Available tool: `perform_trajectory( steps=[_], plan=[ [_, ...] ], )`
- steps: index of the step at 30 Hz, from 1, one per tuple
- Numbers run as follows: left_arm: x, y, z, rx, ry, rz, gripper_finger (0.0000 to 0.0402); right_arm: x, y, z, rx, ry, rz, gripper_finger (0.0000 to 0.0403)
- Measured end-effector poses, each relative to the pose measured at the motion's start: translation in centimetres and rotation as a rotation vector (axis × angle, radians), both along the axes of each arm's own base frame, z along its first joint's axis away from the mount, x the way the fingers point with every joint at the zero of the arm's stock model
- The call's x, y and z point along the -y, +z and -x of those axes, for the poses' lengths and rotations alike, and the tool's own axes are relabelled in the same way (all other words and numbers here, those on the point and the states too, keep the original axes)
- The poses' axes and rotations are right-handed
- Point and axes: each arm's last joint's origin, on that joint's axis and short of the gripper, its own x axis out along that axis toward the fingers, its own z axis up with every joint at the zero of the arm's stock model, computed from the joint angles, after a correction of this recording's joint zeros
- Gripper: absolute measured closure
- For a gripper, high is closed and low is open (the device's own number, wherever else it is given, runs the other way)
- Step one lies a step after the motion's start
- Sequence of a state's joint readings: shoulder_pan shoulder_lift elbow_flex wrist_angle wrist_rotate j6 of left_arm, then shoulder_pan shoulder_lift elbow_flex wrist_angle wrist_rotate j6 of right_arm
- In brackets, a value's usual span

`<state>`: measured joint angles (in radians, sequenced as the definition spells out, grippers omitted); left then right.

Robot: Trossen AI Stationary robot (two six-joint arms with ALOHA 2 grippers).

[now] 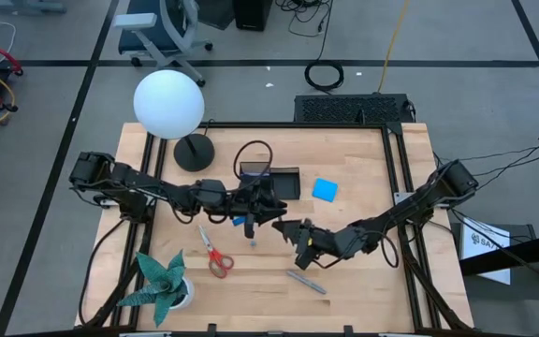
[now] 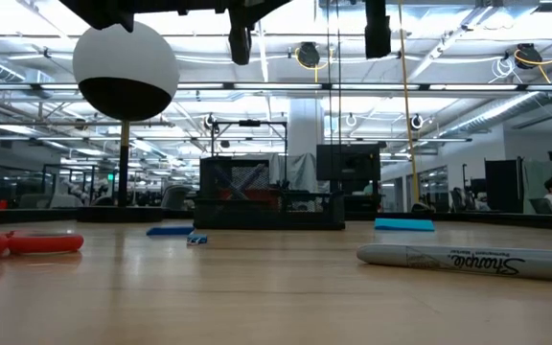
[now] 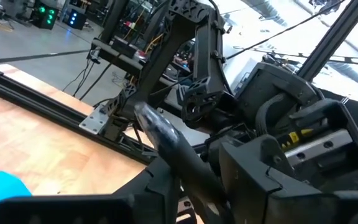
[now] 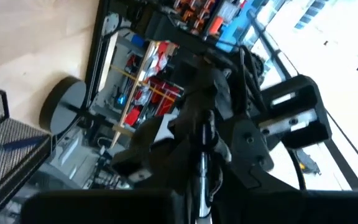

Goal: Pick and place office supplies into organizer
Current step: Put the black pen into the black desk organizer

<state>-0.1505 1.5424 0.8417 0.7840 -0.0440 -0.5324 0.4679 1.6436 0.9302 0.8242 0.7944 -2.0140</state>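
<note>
Both arms meet above the table's middle, well clear of the wood. A dark pen [image 3: 166,142] runs between the two grippers. My right gripper [image 1: 295,231] is shut on the pen [image 4: 204,163]. My left gripper [image 1: 268,208] faces it, its fingers apart with the pen's other part between them. The black organizer [image 1: 275,181] stands just beyond them. On the table lie the red-handled scissors [image 1: 215,255], a blue pad [image 1: 325,190], a tiny blue block [image 1: 240,222] and a grey marker [image 1: 306,281]. My right gripper pinches the pen's shaft [image 4: 204,177] between its two fingers, coming level from the table's right and near side. The pen is lifted clear of the table. My left gripper: I cannot tell whether its fingers touch the pen.
A lamp with a white globe [image 1: 168,103] and round black base [image 1: 193,152] stands at the far left, a green paper plant [image 1: 162,281] at the near left. A black cable loop [image 1: 254,154] lies behind the organizer. Bare wood shows at the near right.
</note>
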Motion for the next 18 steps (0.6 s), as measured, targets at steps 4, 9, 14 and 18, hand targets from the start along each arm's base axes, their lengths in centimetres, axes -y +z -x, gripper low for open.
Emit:
perform_trajectory(
  steps=[4,9,14,18],
  plan=[
    [0.0,0.3,0.2,0.006,-0.025,-0.01,0.0284,0.2,0.6,0.2,0.014,-0.02,-0.001,0.0381],
    [0.0,0.9,0.8,-0.016,-0.045,-0.033,0.0284,0.4,1.5,0.6,0.041,-0.051,-0.017,0.0381],
    [0.0,1.8,1.9,-0.056,-0.043,-0.076,0.0284,0.8,2.4,1.1,0.073,-0.101,-0.055,0.0381],
    [0.2,2.3,2.8,-0.091,-0.008,-0.145,0.0284,1.3,3.0,1.2,0.131,-0.135,-0.15,0.0381]
  ],
)
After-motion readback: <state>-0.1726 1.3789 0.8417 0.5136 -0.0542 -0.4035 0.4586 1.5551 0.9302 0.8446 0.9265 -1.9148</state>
